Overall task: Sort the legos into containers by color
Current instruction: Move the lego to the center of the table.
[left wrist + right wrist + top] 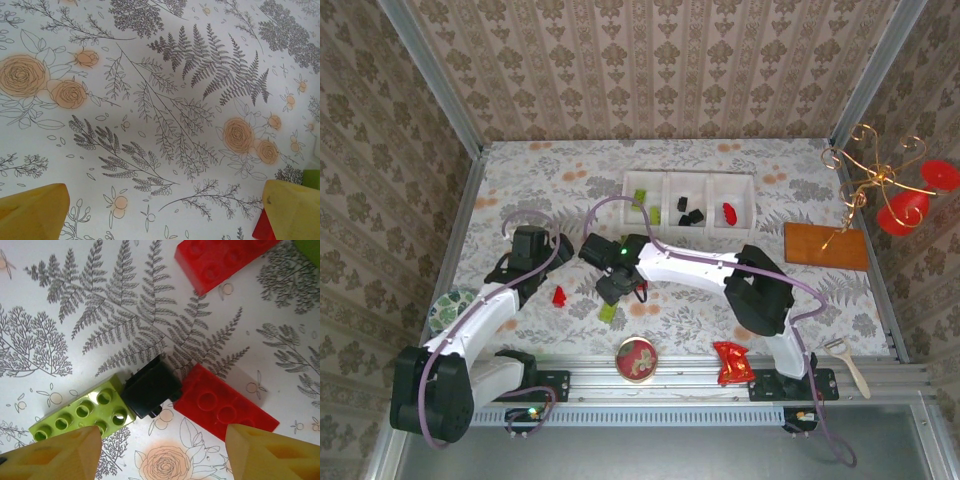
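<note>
Lime-green brick (82, 412), black brick (150, 388), red brick (225, 407), white tray (690, 175), orange board (825, 246), tablecloth (160, 100) patterned with grey ferns and peach roses

A floral tablecloth (540, 190) of ferns and peach roses covers the table, backed by patterned beige wallpaper (650, 70). At the right of the frame lies a flat orange board (825, 246), with a gold wire ornament (868, 175) bearing red pieces above it. Along the bottom, by the metal rail (685, 388), sit a round red-topped tin (637, 358), a crumpled red wrapper (732, 362) and a wooden-handled utensil (850, 368). A green patterned disc (448, 305) shows at the left
</note>
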Tool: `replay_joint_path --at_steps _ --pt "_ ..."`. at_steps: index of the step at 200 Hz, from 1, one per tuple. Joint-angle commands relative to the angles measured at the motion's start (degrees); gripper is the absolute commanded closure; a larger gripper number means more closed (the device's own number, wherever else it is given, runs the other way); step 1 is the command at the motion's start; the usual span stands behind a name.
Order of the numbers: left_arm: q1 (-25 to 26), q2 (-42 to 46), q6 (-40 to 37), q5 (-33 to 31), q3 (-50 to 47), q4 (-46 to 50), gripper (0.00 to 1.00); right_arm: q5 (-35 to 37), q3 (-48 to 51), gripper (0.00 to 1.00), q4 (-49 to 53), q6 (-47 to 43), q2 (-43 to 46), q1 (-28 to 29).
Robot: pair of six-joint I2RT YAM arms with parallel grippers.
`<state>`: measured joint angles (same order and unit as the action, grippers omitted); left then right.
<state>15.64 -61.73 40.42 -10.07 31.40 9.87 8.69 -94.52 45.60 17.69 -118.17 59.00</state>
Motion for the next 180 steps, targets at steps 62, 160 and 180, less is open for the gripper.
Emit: replay_joint_path --at_steps 62,160,180 --pt "-1.1 1.4 1.5 1.0 -1.2 -0.5 0.0 2.8 -5.3 0.32 3.4 -2.3 -5.7 0.2" --pt "-1.7 1.6 1.4 1.7 -1.6 -0.9 0.0 4.8 -6.7 0.45 1.4 1.8 -6.8 -4.3" --pt "-1.8 1.6 1.4 1.9 -1.7 -1.0 0.0 3.4 -7.6 0.44 0.9 2.1 -7.7 -4.9"
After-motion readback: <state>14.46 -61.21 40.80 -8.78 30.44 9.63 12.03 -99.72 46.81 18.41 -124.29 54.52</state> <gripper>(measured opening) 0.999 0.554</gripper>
